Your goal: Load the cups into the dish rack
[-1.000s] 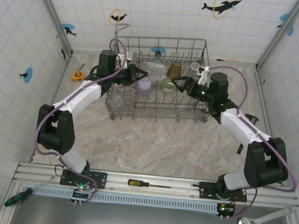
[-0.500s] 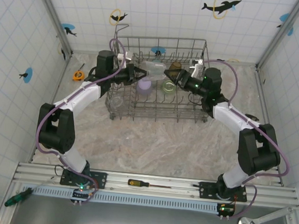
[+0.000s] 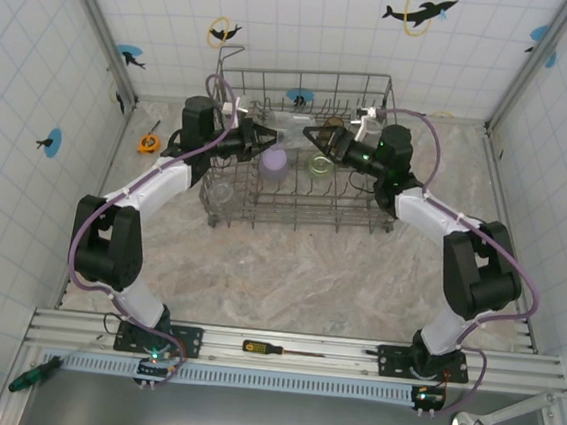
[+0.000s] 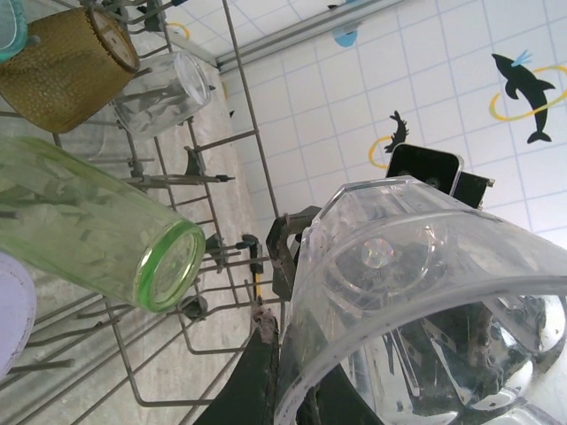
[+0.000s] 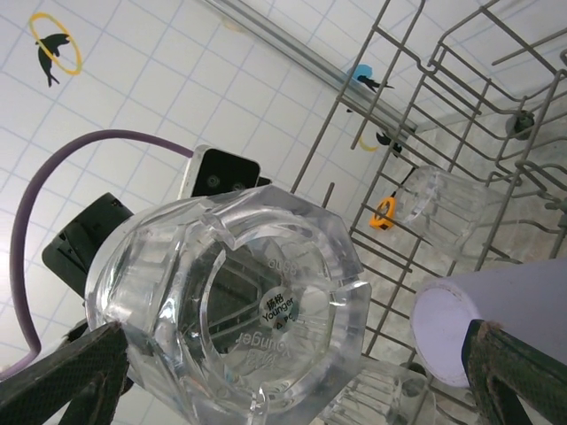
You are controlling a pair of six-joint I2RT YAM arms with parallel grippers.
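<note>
Left pincer [image 3: 267, 137]: reached in over the left side of the dish rack [image 3: 307, 71]. It was pinching the held clear cup [image 3: 291, 130] near its mouth, as far as the left wrist view allowed.
Held clear cup: in the air above the rack's back rows, lying on its side between the two pincers. Its base faced the right arm.
Dish rack: stood on the table [image 3: 288, 273], toward the far wall.
Lavender cup [image 3: 273, 161]: in the rack, just in front of and below the held cup.
Pale green cup [image 3: 320, 164]: in the rack upside down, right of the lavender cup.
Right pincer [image 5: 299, 332]: spread wide, with one finger to each side of the held cup's base. No contact could be seen.
Step in hand (judged): passing the cup from the left pincer to the right.
Method (judged):
- The right pincer should advance until both fingers flank the cup wall squarely, well past the base edge, and then close.
- The left pincer should let go only once that grip is firm.
- The smooth faceted plastic would likely slip from a shallow hold.
- The transfer should be kept above the tines and the cups below.
</note>
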